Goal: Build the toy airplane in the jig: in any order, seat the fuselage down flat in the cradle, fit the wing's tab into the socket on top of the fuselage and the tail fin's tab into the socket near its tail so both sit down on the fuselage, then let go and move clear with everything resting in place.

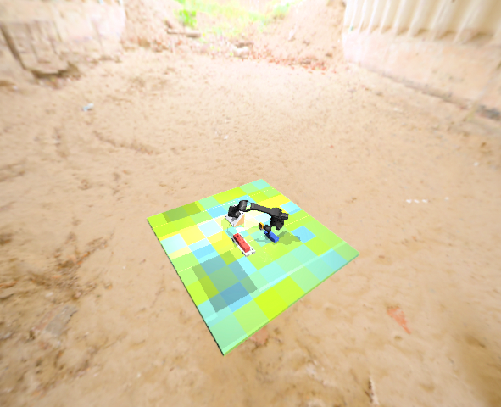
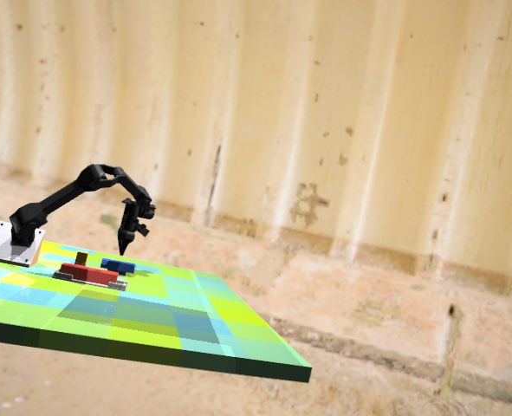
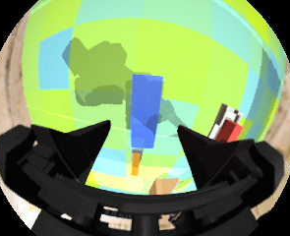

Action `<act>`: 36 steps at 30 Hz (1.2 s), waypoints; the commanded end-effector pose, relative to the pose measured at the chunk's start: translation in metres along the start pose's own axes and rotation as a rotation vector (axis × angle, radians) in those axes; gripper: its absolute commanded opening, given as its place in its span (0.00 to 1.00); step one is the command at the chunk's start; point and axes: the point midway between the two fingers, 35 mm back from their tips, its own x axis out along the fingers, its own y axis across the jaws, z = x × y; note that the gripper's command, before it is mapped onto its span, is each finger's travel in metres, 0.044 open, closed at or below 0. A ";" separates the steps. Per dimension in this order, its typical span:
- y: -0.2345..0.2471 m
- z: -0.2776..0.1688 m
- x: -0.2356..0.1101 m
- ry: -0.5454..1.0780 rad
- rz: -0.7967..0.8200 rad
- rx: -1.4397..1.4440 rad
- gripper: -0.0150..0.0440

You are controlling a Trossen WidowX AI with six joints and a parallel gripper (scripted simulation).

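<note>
Reading left to right across the checkered tabletop (image 2: pixel 247 354): no lettering is legible anywhere. A red fuselage (image 2: pixel 88 272) lies flat in the grey cradle (image 2: pixel 118 285); the small brown tail fin (image 2: pixel 81 257) stands just behind it. Beside them to the right lies the blue wing (image 2: pixel 118 265). Above the wing hangs the pincer (image 2: pixel 125 248), spread wide, holding nothing.
</note>
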 end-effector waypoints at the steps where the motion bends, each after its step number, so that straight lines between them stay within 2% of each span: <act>1: 0.000 -0.001 0.015 0.003 -0.008 -0.007 1.00; 34: -0.001 -0.001 0.058 0.003 -0.010 -0.007 1.00; 36: -0.001 -0.001 0.058 0.003 -0.010 -0.007 0.91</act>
